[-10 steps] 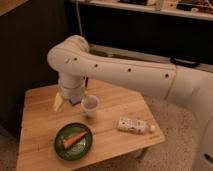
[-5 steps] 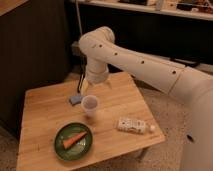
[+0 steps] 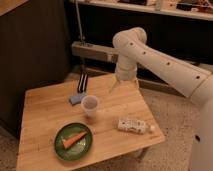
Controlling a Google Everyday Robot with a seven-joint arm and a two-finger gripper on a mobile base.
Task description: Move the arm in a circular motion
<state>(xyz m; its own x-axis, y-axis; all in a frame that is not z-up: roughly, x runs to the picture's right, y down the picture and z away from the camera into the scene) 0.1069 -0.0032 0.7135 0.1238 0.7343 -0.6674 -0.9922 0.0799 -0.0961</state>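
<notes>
The arm (image 3: 160,60) is large, glossy and white, with small dark screw holes. It reaches in from the right, bends at a rounded joint (image 3: 131,39) and points down. Its pale two-fingered gripper (image 3: 124,85) hangs over the back right edge of the wooden table (image 3: 45,117). The fingers are spread apart and hold nothing. The gripper is above and to the right of a clear plastic cup (image 3: 89,106) and touches nothing.
On the table are a blue sponge (image 3: 77,98), a green plate (image 3: 59,149) with a carrot piece (image 3: 73,139), and a bottle (image 3: 134,125) lying on its side. A metal pole (image 3: 78,30) and a dark counter stand behind.
The arm has swung from over the table's left side to the right and back. The gripper has moved from near the sponge and cup to the back right edge.
</notes>
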